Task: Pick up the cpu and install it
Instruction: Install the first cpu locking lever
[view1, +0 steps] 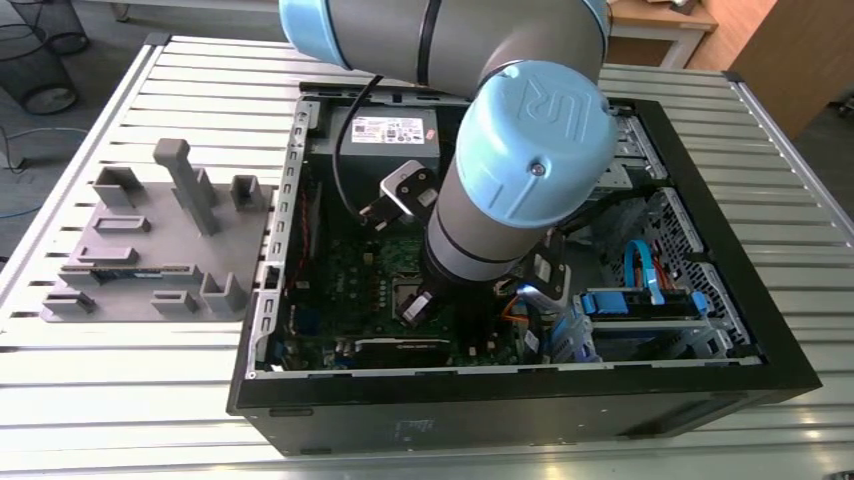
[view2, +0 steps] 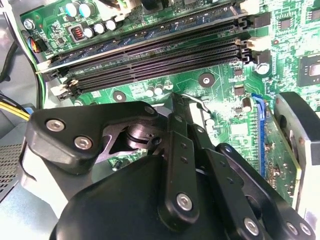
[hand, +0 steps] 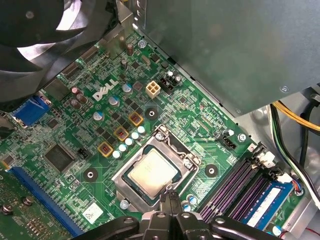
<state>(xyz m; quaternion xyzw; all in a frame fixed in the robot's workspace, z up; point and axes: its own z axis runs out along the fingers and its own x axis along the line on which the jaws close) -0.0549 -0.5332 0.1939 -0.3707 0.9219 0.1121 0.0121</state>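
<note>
The cpu (hand: 152, 172), a small square chip with a silvery top, lies flat in the motherboard's socket, ringed by the open metal socket frame (hand: 176, 144). In the first wrist view my gripper (hand: 170, 201) hovers at the socket's edge, just beside the cpu, its two black fingers pressed together with nothing between them. The second wrist view shows the gripper's black linkage (view2: 175, 150) from behind, above the green board, with the thin socket lever (view2: 196, 102) just past it. In the exterior view the arm (view1: 514, 190) reaches down into the open computer case and leaves the socket partly in view.
The black computer case (view1: 787, 372) lies open on a slatted metal table. Memory slots (hand: 235, 187), a fan (hand: 40, 30) and the grey power supply wall (hand: 230, 50) surround the socket. A grey fixture block (view1: 154, 250) stands at the exterior view's left. Blue cables (view1: 641, 270) run inside the case.
</note>
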